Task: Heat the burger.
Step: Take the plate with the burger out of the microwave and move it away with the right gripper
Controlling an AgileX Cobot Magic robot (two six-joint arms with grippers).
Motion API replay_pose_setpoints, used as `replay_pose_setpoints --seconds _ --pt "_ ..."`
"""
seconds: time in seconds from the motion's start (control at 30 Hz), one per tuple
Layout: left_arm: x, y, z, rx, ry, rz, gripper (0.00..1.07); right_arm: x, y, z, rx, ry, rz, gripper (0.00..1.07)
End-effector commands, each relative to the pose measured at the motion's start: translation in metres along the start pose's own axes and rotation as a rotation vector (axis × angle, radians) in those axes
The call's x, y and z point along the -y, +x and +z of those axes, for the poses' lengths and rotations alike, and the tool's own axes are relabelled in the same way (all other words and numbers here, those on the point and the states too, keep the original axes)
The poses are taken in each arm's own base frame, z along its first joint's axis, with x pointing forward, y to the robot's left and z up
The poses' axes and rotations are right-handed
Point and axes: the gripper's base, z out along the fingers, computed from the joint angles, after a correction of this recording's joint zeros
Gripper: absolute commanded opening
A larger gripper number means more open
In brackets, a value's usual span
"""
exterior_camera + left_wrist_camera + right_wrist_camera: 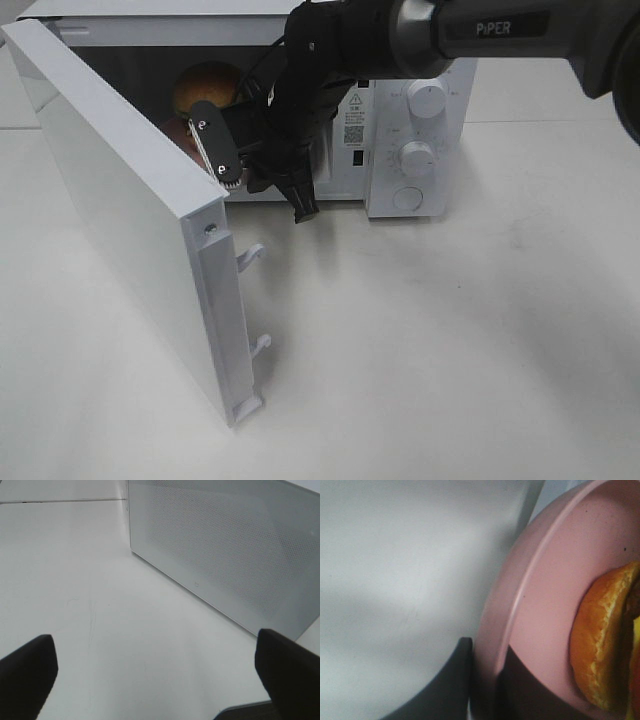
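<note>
Looking down from the high camera, I see the white microwave (415, 120) at the far side of the table (450, 330) with its door (120, 220) swung wide toward the near left. My right arm reaches across into the cavity, and its gripper (250, 165) sits at the opening. Behind it the burger (205, 90) shows as a golden-brown dome already inside the oven, on the left of the cavity.

In the left wrist view, my left gripper (157, 680) stands spread wide, its two dark fingers (27, 672) at either edge with nothing between them. Ahead is bare tabletop and the perforated outer face of the microwave door (225, 555); this hand is well apart from the burger.

In the right wrist view, the fingers (445, 690) are pinched onto the rim of the pink plate (515, 610), one on each side of the edge. The burger (600, 650) rests on that plate, clear of the fingers.

I judge the burger light but soft and stacked: squeezing the bun would crush it or slide the layers apart, and its glossy top looks slippery. The stiff plate rim is the better hold, kept level so nothing slides off.
</note>
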Motion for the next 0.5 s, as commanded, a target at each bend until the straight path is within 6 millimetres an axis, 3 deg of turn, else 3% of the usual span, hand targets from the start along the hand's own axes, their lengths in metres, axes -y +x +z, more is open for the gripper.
replay_pose_setpoints --seconds 0.03,0.5 --pt "0.000 0.001 -0.002 0.030 -0.002 -0.007 1.00 0.010 -0.006 -0.021 0.041 0.098 -0.058 0.00" --pt "0.000 0.001 -0.002 0.030 -0.002 -0.007 1.00 -0.005 0.001 -0.049 0.049 0.130 -0.112 0.00"
